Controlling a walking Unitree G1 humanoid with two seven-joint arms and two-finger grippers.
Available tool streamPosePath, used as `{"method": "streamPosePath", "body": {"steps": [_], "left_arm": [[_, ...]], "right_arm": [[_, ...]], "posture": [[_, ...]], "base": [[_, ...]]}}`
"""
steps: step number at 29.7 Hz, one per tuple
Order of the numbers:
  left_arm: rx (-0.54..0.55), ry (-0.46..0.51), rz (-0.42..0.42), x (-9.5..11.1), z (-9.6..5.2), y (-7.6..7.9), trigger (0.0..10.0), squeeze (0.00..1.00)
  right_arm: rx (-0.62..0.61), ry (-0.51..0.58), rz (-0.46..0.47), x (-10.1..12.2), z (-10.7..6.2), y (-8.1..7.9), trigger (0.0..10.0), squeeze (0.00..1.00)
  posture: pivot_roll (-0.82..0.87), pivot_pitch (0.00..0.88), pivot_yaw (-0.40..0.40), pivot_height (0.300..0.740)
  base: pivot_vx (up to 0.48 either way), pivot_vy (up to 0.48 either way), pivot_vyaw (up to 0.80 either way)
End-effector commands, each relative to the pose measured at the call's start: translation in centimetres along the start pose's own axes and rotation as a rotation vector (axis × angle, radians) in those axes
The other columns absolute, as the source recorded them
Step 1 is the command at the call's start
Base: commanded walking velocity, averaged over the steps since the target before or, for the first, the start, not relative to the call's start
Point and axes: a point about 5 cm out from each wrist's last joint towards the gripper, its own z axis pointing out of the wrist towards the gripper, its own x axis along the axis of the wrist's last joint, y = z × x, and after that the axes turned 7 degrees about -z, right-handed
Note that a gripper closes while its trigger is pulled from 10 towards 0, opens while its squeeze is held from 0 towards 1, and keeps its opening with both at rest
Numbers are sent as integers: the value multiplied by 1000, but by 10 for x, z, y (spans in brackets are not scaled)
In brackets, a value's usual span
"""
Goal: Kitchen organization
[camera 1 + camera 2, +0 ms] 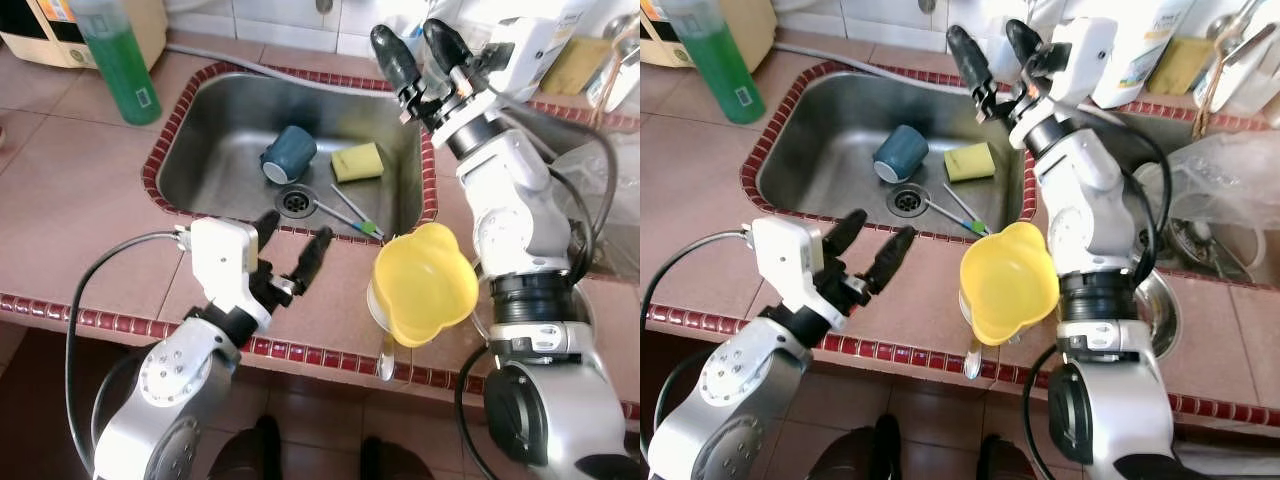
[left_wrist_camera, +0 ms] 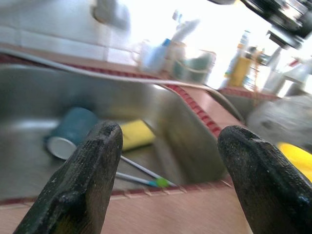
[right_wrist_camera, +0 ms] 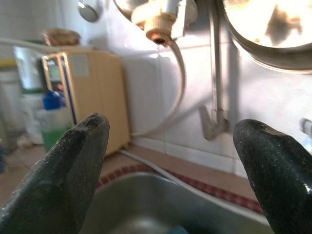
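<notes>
A steel sink (image 1: 215,105) holds a dark blue cup (image 1: 288,153) lying on its side, a yellow sponge (image 1: 357,161) and a thin utensil with a green tip (image 1: 350,216) near the drain. My left gripper (image 1: 292,245) is open just above the sink's near rim, over the counter. My right gripper (image 1: 420,45) is open, raised over the sink's far right corner near the tiled wall. A yellow bowl (image 1: 424,284) sits on the counter in front of the sink's right end, beside my right arm. In the left wrist view the sponge (image 2: 136,134) lies ahead between the fingers, the cup beyond the left finger.
A green soap bottle (image 1: 120,62) and a cream appliance (image 1: 40,30) stand at the back left. Bottles, a plastic bag (image 1: 1230,180) and steel dishes (image 1: 1155,310) crowd the counter on the right. A tap outlet (image 3: 158,19) and hose hang from the wall.
</notes>
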Motion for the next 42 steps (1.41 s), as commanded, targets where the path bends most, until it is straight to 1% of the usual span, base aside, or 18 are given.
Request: {"method": "streamPosePath", "body": {"steps": [1, 2, 4, 8, 11, 13, 18, 19, 20, 21, 25, 27, 29, 30, 39, 40, 41, 42], "left_arm": [[30, 3, 11, -3, 1, -4, 10000, 0], [47, 3, 26, -3, 2, -7, 10000, 0], [61, 13, 32, -4, 4, -11, 10000, 0], [137, 47, 67, -1, 8, -27, 10000, 0], [157, 63, 71, 0, 11, -33, 10000, 0], [173, 70, 95, -1, 16, -40, 10000, 0], [214, 65, 138, -3, 20, -49, 10000, 0], [231, 60, 160, -5, 22, -52, 10000, 0], [231, 60, 160, -5, 22, -52, 10000, 0], [236, 58, 163, -6, 22, -54, 10000, 0], [234, 61, 160, -11, 21, -56, 10000, 0], [240, 47, 180, -16, 21, -57, 10000, 0], [249, 55, 171, -19, 21, -59, 10000, 0], [254, 55, 171, -21, 20, -59, 10000, 0], [261, 56, 170, -25, 18, -60, 10000, 0], [261, 54, 169, -27, 17, -60, 10000, 0], [252, 48, 176, -31, 12, -57, 10000, 0], [252, 48, 176, -31, 12, -57, 10000, 0]], "right_arm": [[-27, 2, -61, 3, -3, 0, 10000, 0], [-36, -11, -84, -1, -6, -1, 10000, 0], [-53, -31, -93, -6, -11, -2, 10000, 0], [-129, -89, -123, -20, -27, -3, 10000, 0], [-162, -97, -149, -24, -33, -4, 10000, 0], [-211, -83, -206, -25, -43, -5, 10000, 0], [-291, -71, -244, -25, -55, -1, 10000, 0], [-333, -76, -260, -27, -63, -2, 10000, 0], [-333, -76, -260, -27, -63, -2, 10000, 0], [-369, -79, -268, -29, -70, -3, 10000, 0], [-438, -108, -310, -36, -84, -8, 10000, 0], [-443, -117, -318, -41, -89, -12, 10000, 0], [-480, -165, -354, -50, -99, -18, 10000, 0], [-486, -175, -350, -53, -103, -22, 10000, 0], [-496, -187, -337, -57, -107, -29, 10000, 0], [-496, -192, -326, -59, -108, -33, 10000, 0], [-491, -206, -326, -63, -113, -41, 10000, 0], [-491, -206, -326, -63, -113, -41, 10000, 0]], "posture": [[-8, 112, -41, 740], [-8, 109, -41, 740], [-7, 101, -39, 740], [-8, 72, -32, 740], [-16, 59, -26, 740], [-21, 43, -21, 740], [-30, 18, -11, 740], [-34, 12, -6, 740], [-34, 12, -6, 740], [-35, 8, -5, 740], [-39, 4, -3, 740], [-39, 0, -1, 740], [-42, 0, 1, 740], [-45, 0, 2, 740], [-49, 1, 7, 740], [-50, 3, 7, 740], [-47, 8, 14, 740], [-47, 8, 14, 740]], "base": [[0, 0, 0], [0, 0, 0], [0, 0, 0], [0, 0, 0], [0, 0, 0], [0, 0, 0], [0, 0, 0], [0, 0, 0], [0, 0, 0], [0, 0, 0], [0, 0, 0], [0, 0, 0], [0, 0, 0], [0, 0, 0], [0, 0, 0], [0, 0, 0], [0, 0, 0], [0, 0, 0]]}}
